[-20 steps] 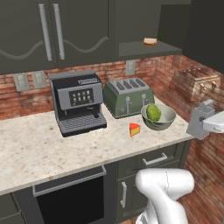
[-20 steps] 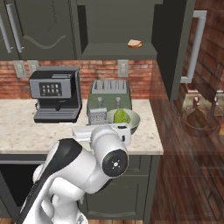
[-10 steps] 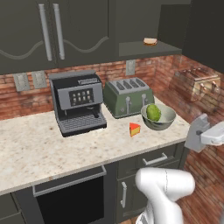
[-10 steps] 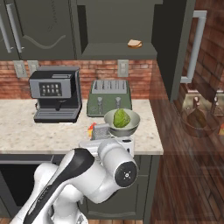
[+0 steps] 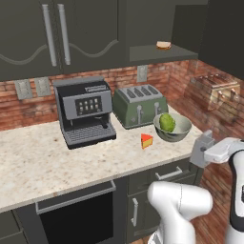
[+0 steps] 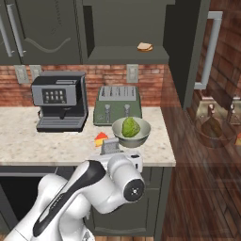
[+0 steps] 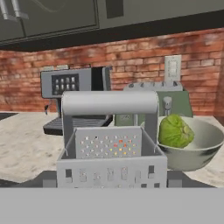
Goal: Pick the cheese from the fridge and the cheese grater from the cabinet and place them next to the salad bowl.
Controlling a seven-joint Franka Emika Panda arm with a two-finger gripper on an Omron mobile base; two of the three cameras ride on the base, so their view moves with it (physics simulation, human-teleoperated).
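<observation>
Grater first — the cheese grater (image 7: pixel 111 151) sits right in front of the hand camera, upright, handle bar on top, long axis vertical, perforated face toward the lens. The tool (image 5: pixel 204 151) appears clamped on it, though the fingertips themselves are hidden, so I can't confirm the grip directly. Over the last second the arm has sunk from the right, bringing the grater down toward the front edge of the surface (image 5: pixel 43 167). Just beyond, the salad bowl (image 5: pixel 172 127) with its lettuce, and the cheese (image 5: pixel 146 140) already beside it — so I'd say only the grater's set-down remains. Behind, toaster (image 5: pixel 138 105) and coffee machine (image 5: pixel 85 110).
</observation>
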